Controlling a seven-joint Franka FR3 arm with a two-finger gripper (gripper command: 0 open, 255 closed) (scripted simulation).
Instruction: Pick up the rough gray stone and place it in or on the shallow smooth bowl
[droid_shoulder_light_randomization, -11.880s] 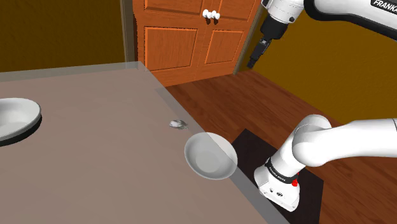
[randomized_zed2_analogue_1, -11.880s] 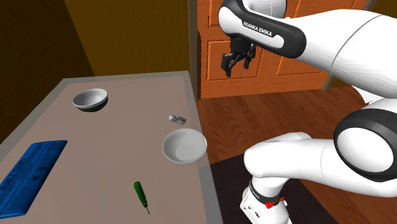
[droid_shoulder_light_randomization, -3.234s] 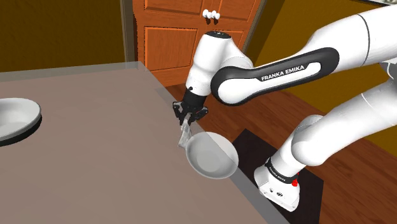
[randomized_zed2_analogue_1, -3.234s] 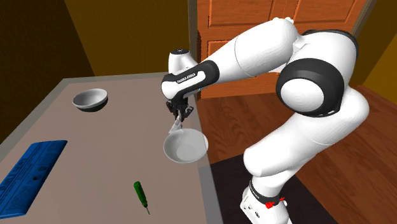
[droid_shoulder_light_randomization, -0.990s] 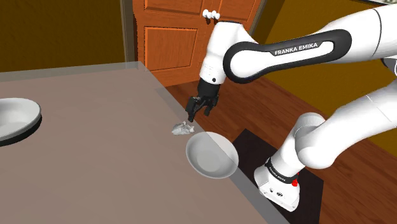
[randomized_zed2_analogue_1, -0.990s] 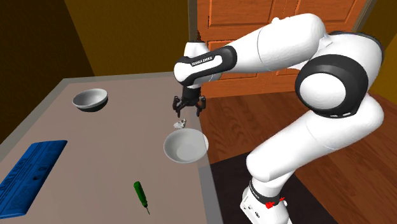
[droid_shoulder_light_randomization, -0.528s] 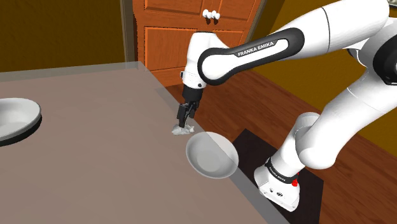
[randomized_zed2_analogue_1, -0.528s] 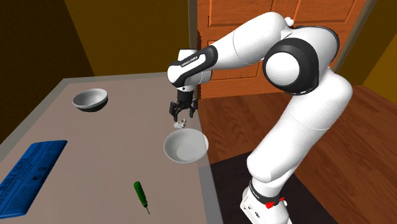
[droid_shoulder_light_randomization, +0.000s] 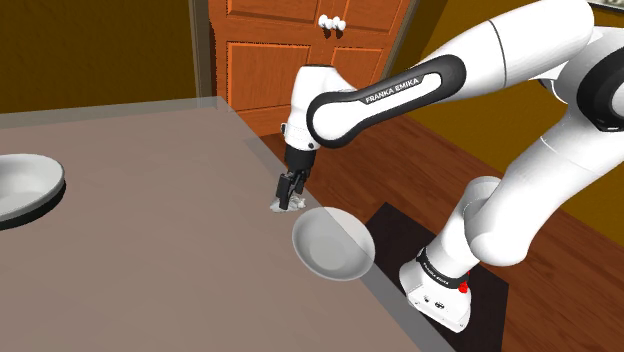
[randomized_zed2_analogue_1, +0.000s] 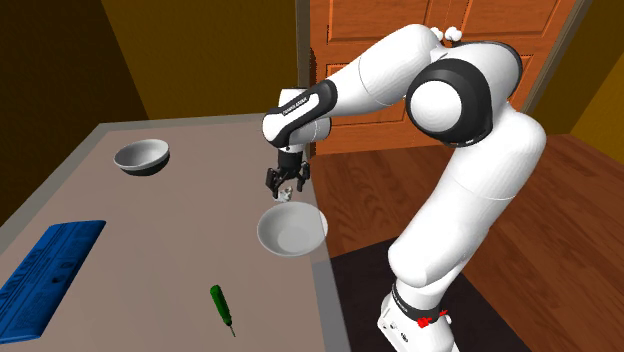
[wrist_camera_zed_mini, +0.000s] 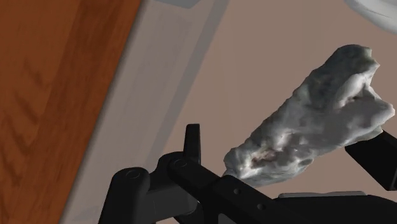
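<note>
The rough grey-white stone lies on the brown table, close to the table's edge and just behind the shallow white bowl. My black gripper points down right over the stone, fingers low around it. In the wrist view the stone sits between the two fingers of the gripper, which stand wide apart and open; one finger is clear of it, the other looks close against it. The second exterior view has the gripper just above the bowl.
A darker bowl stands at the table's far side. A blue flat object and a green screwdriver lie nearer the second exterior view's front. An orange wooden door rises beyond the table edge.
The gripper has swung over from beside the stone and come down around it, still open. The stone and the bowl have shifted slightly since the earliest pictures.
</note>
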